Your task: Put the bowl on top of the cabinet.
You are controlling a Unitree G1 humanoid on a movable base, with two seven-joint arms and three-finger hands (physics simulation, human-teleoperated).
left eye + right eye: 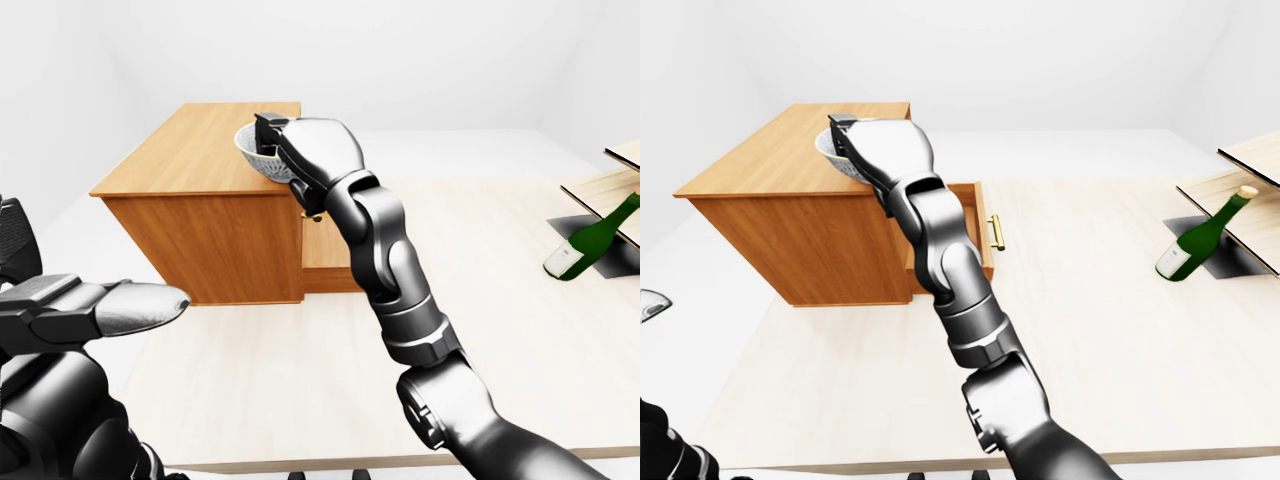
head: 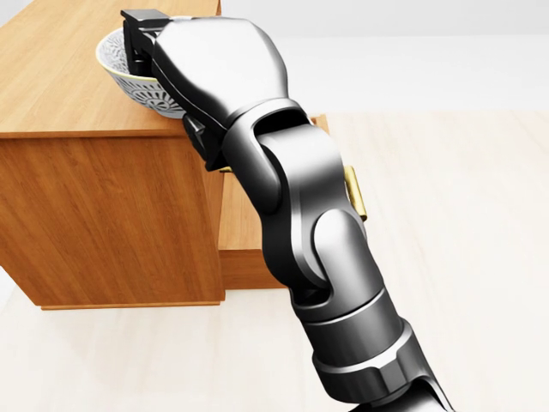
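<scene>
The white patterned bowl (image 2: pixel 118 75) is held over the right part of the wooden cabinet's top (image 2: pixel 51 86), close to its right edge. My right hand (image 2: pixel 137 50) is shut on the bowl's rim, with dark fingers (image 2: pixel 144 26) hooked inside it and the silver palm covering its right side. The bowl tilts slightly; whether its base touches the wood is hidden. In the left-eye view my left hand (image 1: pixel 140 302) hovers low at the left, open and empty, well away from the cabinet (image 1: pixel 190 150).
An open drawer (image 1: pixel 975 228) with a brass handle (image 1: pixel 993 232) juts from the cabinet's right side under my right arm. A green bottle (image 1: pixel 1198 240) leans against a wooden shelf (image 1: pixel 1252 150) at the far right. All stand on a pale tabletop (image 1: pixel 1090 330).
</scene>
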